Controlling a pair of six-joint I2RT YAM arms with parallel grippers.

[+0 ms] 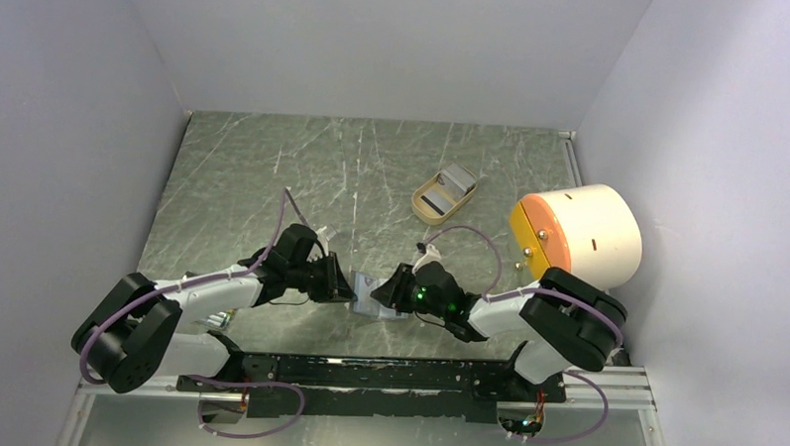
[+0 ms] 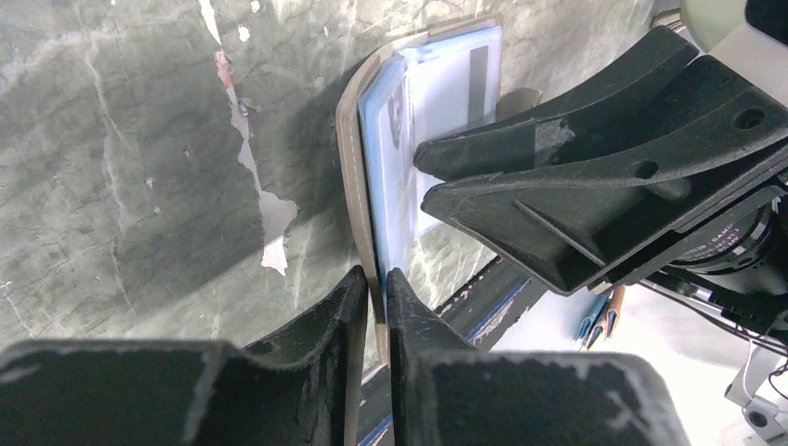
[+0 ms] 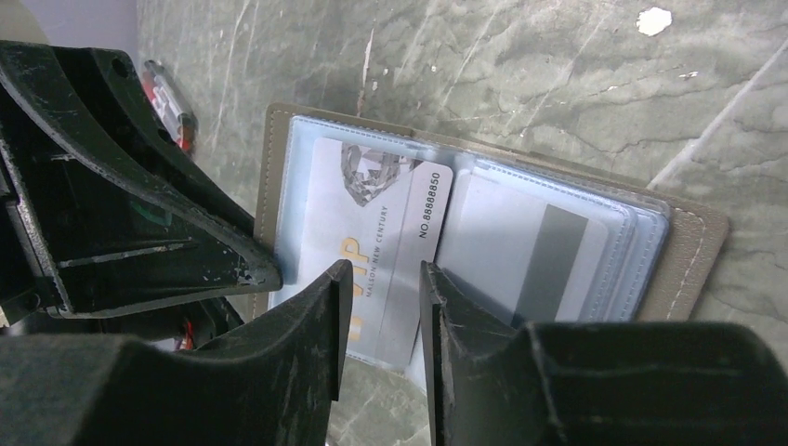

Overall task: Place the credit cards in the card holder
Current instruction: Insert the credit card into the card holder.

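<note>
Your left claw (image 2: 374,288) clamps the olive edge of the open card holder (image 3: 689,246), which stands between both claws over the marbled surface (image 3: 558,74); your right claw (image 3: 386,274) has its jaws apart, a white credit card (image 3: 372,218) showing between their tips.

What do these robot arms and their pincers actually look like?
The left arm and right arm have white links with chunky black joints, and thin purple cables loop along them. A small green light glows at the right wrist. The left gripper and right gripper each carry two black, wedge-shaped, scuffed fingers.
</note>
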